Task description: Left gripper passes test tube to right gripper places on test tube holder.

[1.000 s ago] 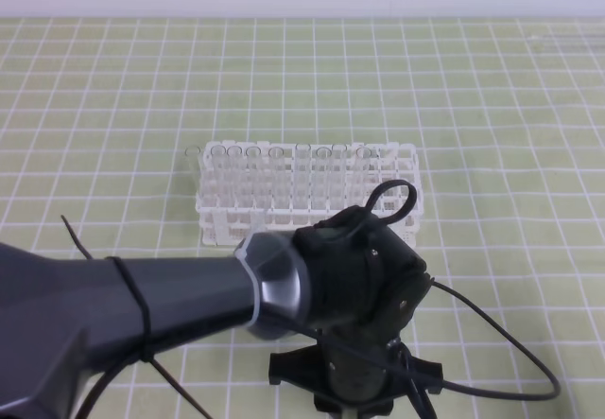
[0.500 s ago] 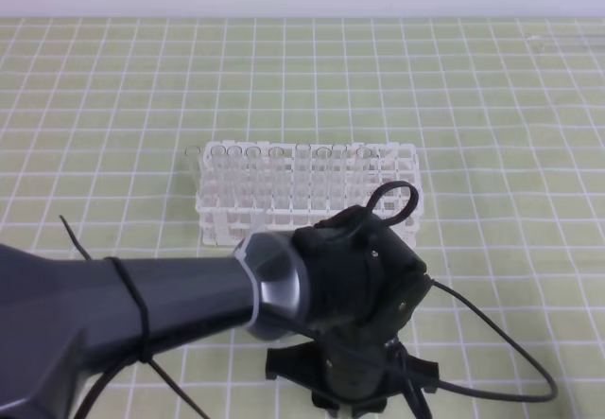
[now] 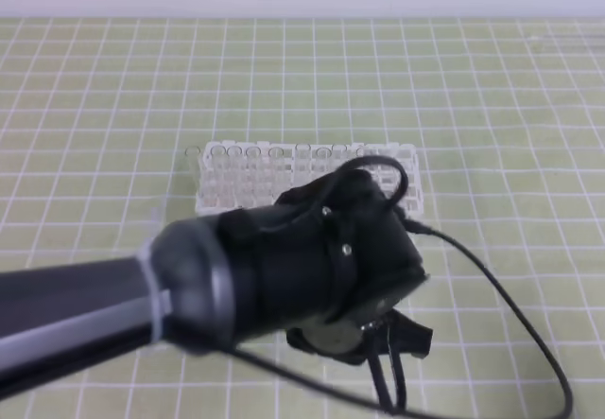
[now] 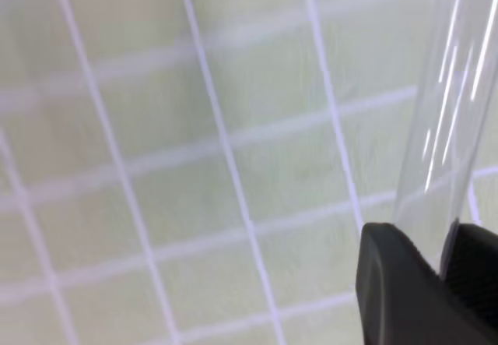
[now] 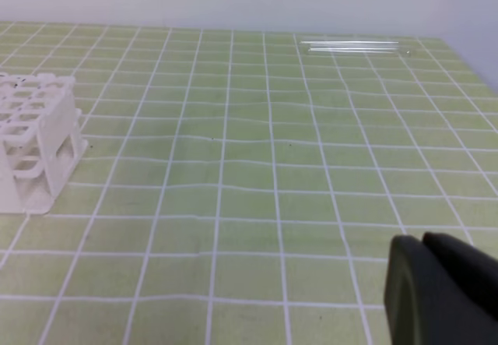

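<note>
Exterior high view: a thick grey-and-black arm (image 3: pixel 142 291) reaches in from 8 o'clock across a counter (image 3: pixel 529 107) covered by a green mat with a white grid. Its black wrist hides the front right part of the white test tube holder (image 3: pixel 236 168), which stands near the centre; only the back rows and left end show. The left pincer (image 3: pixel 364 339) points down at 6 o'clock below the wrist, mostly hidden, so its opening cannot be told here. A black cable (image 3: pixel 510 296) loops out toward 4 o'clock.

Left wrist view: the test tube (image 4: pixel 451 119), clear glass, runs from 1 o'clock down to 5 o'clock, where it passes between two dark fingertips (image 4: pixel 397 283) of the left pincer, closed against it. Blurred green grid lies behind.

Right wrist view: the holder (image 5: pixel 35 146) sits at 9 o'clock. Another clear glass tube (image 5: pixel 354 47) lies flat at 1 o'clock by the far edge. The right pincer (image 5: pixel 424 244) shows at 5 o'clock, its dark fingers nearly together, nothing between them.
</note>
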`<state>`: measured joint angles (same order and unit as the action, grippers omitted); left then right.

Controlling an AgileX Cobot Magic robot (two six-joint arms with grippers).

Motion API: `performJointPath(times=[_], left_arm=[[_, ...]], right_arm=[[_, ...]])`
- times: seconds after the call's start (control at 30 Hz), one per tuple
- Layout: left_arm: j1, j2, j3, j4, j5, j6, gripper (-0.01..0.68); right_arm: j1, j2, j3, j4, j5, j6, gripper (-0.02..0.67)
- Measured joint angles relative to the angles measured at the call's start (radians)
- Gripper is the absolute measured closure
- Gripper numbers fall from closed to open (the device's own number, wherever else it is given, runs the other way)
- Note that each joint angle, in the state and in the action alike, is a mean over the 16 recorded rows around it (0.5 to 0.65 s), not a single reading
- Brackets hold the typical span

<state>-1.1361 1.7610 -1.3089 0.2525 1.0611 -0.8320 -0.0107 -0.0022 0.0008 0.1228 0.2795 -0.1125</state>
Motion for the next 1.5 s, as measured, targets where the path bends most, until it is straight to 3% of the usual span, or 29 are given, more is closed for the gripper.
performJointPath(times=[0.27, 0.57, 1.13, 1.5], left_arm=[[-0.078, -0.12, 0.132, 0.171, -0.108, 0.003, 0.606], [-0.138, -0.321, 0.403, 0.297, -0.297, 0.003, 0.618], [-0.148, -0.705, 0.836, 0.647, -0.81, -0.01, 0.634], [-0.146, -0.799, 0.916, 0.677, -0.905, -0.065, 0.622]], right_arm=[[0.0, 0.0, 0.0, 0.0, 0.0, 0.0, 0.667], [0.0, 0.0, 0.0, 0.0, 0.0, 0.0, 0.667], [0.0, 0.0, -0.001, 0.0, 0.0, 0.0, 0.667], [0.0, 0.0, -0.001, 0.0, 0.0, 0.0, 0.667]])
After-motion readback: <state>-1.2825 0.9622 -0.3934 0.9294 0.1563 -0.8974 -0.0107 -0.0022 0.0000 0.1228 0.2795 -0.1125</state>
